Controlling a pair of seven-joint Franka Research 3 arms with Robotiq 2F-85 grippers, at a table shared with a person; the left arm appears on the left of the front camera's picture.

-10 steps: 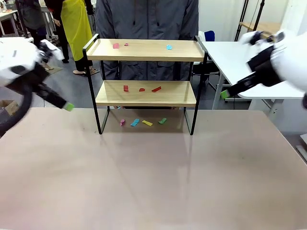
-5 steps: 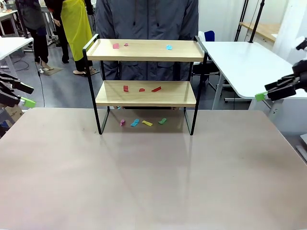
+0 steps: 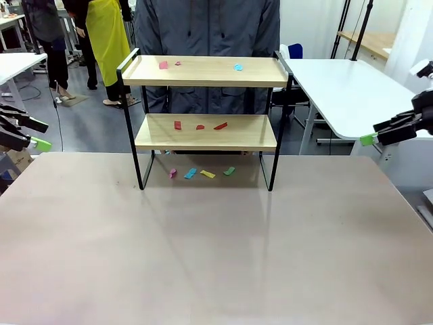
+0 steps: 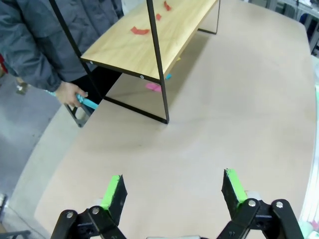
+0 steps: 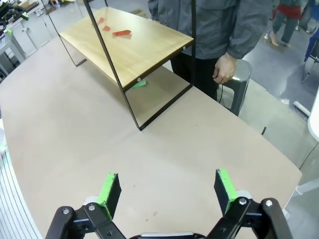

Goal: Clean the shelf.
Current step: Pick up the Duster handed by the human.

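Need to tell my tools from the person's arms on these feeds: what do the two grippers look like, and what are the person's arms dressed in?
Both match: the left gripper and right gripper have black linked fingers with silver pivot bolts and bright green pads at the tips. The person wears a dark grey jacket with long sleeves reaching the wrists.

Lab with several white worktables

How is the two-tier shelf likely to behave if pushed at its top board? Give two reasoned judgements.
The shelf probably tips or skids easily: it stands tall on thin black legs. It likely feels light: slim boards, thin frame.
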